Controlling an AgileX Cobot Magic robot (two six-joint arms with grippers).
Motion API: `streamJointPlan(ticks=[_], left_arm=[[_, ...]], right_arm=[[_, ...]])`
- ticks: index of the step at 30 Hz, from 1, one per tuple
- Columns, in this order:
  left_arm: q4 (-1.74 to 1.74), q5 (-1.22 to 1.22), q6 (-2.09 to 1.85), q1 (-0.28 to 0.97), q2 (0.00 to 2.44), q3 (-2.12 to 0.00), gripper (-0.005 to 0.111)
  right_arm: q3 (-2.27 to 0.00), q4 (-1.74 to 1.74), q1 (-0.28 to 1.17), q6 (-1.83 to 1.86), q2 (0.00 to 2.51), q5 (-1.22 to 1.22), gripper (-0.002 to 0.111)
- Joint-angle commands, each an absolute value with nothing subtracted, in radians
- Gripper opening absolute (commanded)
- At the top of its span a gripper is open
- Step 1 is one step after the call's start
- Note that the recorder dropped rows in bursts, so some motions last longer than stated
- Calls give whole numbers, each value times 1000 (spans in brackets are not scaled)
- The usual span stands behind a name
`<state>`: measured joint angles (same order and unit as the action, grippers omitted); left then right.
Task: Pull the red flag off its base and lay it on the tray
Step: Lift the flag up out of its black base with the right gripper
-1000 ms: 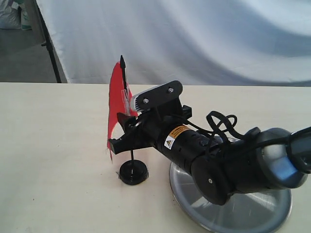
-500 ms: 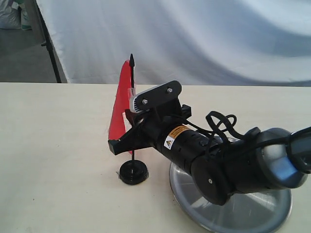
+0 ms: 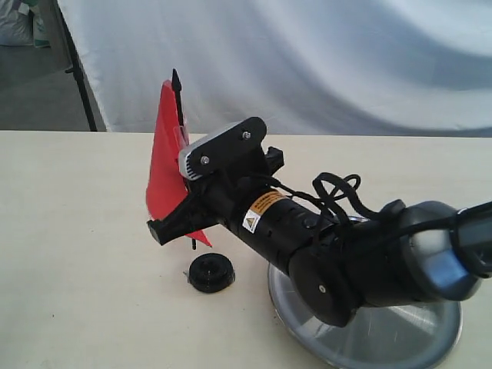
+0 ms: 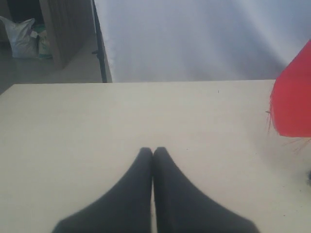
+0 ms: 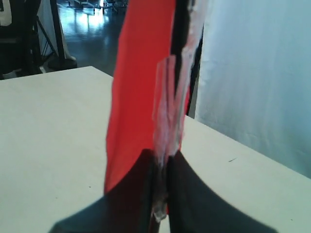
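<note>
**Flag lifted out**

The right gripper (image 5: 161,162) pinches the red flag (image 3: 165,165) by its pole. The flag is higher now and more to the left, and its pole is out of the base (image 3: 210,272). The left gripper (image 4: 153,153) is closed, holding nothing.

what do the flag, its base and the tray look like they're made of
The red flag looks like thin matte cloth, frayed at the edge. The base seems slightly glossy black plastic. The tray looks like polished metal, given its streaky reflections.
</note>
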<state>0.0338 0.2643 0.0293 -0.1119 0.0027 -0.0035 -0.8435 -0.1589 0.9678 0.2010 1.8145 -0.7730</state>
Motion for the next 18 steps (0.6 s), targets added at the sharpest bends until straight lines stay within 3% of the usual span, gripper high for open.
streamJointPlan(ticks=[1,11,18], left_arm=[[28,259,31,-106,0,0,0],[28,259,31,-106,0,0,0],[28,259,31,-106,0,0,0]], right_arm=[[-849,-159,969,245,1750,-781,0],[-849,-517,969,641,1444,-452,0],[-847,-1326,969,1464,1332,-355,0]])
